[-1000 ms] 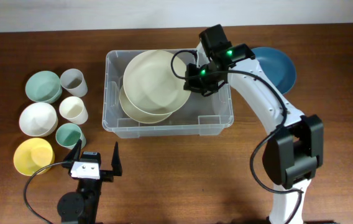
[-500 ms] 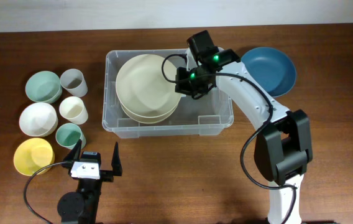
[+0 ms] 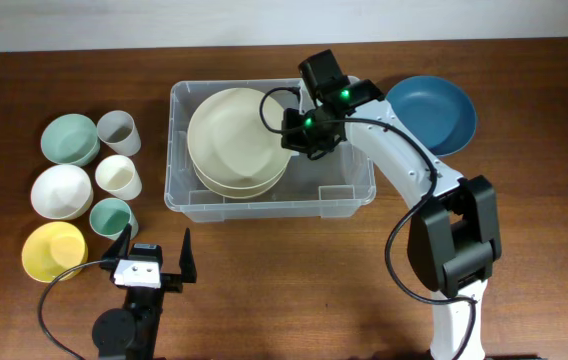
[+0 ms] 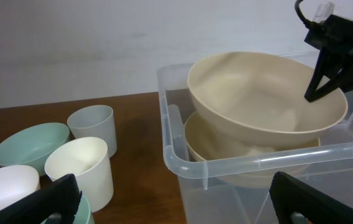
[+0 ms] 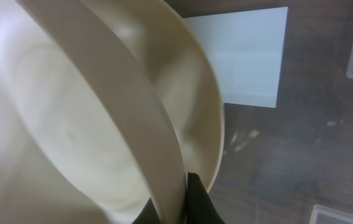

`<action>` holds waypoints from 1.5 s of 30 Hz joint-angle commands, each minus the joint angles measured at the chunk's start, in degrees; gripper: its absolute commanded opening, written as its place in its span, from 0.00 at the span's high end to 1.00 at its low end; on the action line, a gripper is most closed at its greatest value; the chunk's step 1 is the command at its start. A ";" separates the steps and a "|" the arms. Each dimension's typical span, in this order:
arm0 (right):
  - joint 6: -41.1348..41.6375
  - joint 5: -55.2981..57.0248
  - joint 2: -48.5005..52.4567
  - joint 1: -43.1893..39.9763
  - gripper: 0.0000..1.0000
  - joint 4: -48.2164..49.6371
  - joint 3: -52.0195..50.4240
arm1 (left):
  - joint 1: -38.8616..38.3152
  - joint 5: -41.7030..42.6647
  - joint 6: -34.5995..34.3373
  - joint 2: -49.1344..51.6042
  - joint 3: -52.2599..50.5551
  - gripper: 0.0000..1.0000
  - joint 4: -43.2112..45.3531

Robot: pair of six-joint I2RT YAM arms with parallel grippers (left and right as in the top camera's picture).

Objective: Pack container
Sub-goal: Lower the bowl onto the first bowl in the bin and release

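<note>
**Overhead:** The clear container (image 3: 349,190) sits at table centre, open side up, long axis running left to right. The right gripper (image 3: 290,135) pinches the rim of the upper cream bowl (image 3: 232,128). The left gripper (image 3: 154,247) stands spread, holding nothing.

**Left wrist:** A lower cream bowl (image 4: 220,146) nests beneath the tilted upper one.

**Right wrist:** The white label (image 5: 251,59) on the base appears blank.

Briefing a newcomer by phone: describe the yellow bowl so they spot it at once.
Find the clear container mid-table, then the cluster of bowls and cups to its left. The yellow bowl lies at the cluster's end nearest the robot, by the open left hand; it alone is yellow.
</note>
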 commanded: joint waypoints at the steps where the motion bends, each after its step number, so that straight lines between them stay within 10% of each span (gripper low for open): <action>1: 0.33 0.09 0.87 1.75 0.95 0.79 -0.11 | 0.44 0.44 0.92 -0.44 -0.07 0.01 -0.42; 16: 0.35 0.70 1.40 1.79 0.77 1.20 -0.11 | 0.44 0.44 0.92 -0.44 -0.07 0.01 -0.42; 26: 0.28 1.38 1.40 1.77 0.33 1.38 -0.09 | 0.44 0.44 0.92 -0.44 -0.09 0.01 -0.42; 45: -5.35 2.12 0.31 2.32 0.31 -4.24 7.78 | 0.44 0.44 0.92 -0.44 -0.09 0.01 -0.42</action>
